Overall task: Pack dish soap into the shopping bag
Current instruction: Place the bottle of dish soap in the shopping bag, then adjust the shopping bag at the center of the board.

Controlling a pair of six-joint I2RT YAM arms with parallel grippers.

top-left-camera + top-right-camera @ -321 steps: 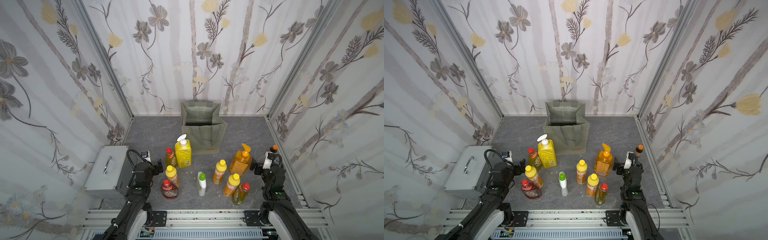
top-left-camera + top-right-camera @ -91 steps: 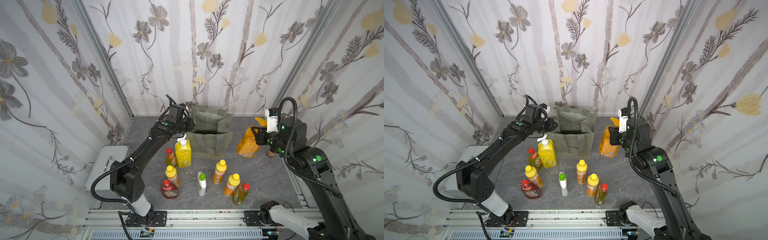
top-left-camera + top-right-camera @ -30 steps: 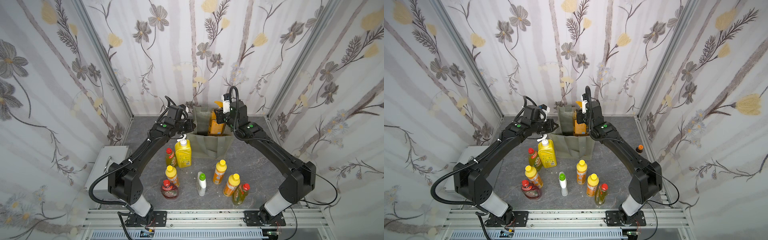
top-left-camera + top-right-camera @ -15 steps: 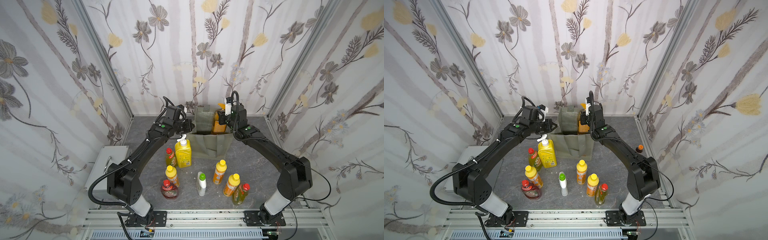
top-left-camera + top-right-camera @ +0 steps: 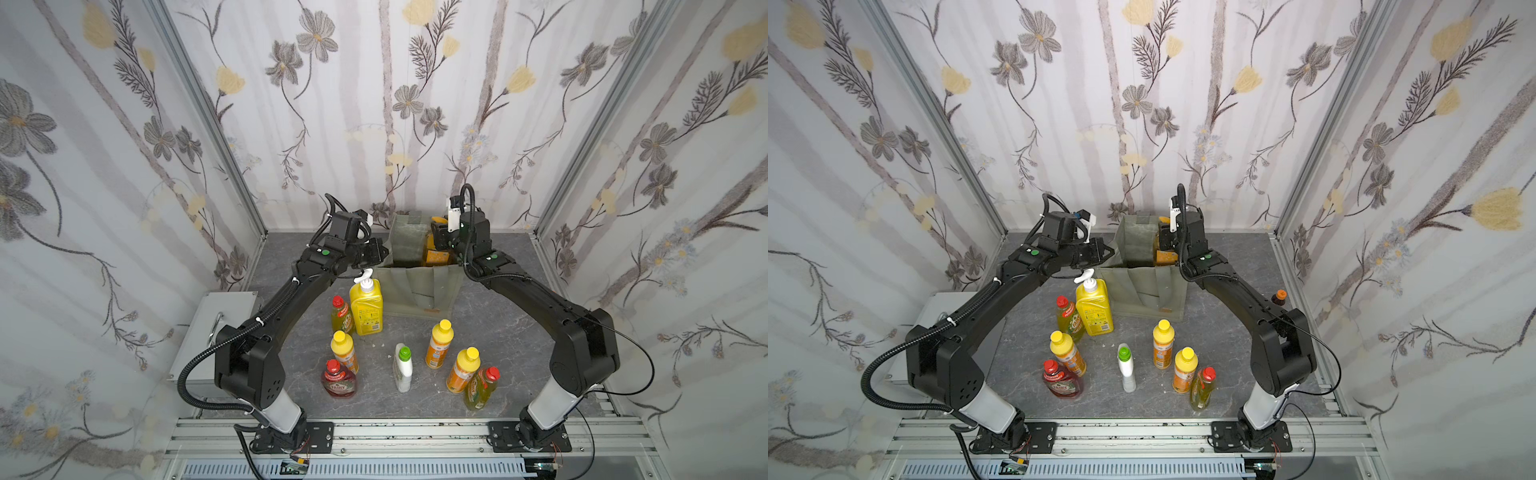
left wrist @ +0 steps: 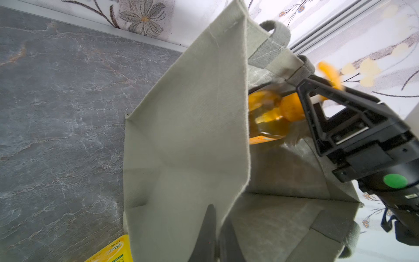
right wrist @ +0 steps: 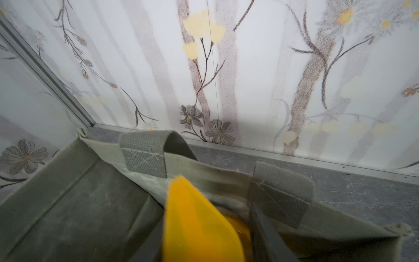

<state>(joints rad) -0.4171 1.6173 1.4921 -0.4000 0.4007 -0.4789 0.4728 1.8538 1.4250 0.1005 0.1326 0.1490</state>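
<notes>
One orange pump bottle (image 5: 437, 254) stands inside the shopping bag (image 5: 419, 286) beneath the right hand (image 5: 439, 235), whose grip I cannot tell, while the left hand (image 5: 381, 254) pinches the bag's rim open; next, likely: let go, lift clear, fetch another.

The left tool (image 6: 217, 229), tucked low at the front of the tabletop (image 5: 511, 353) at the start, is now reaching out and pinching the left rim of the shopping bag (image 5: 415, 286), whose mouth is gaping wider than at first. The right tool (image 5: 438, 239), parked at the front then, is now hanging over the bag's right side. The orange pump bottle (image 6: 265, 118) is no longer standing by the small orange bottles (image 5: 462, 372); it is sinking inside the bag, lower than a second ago, and the right tool's jaws are spreading wider around its top.
</notes>
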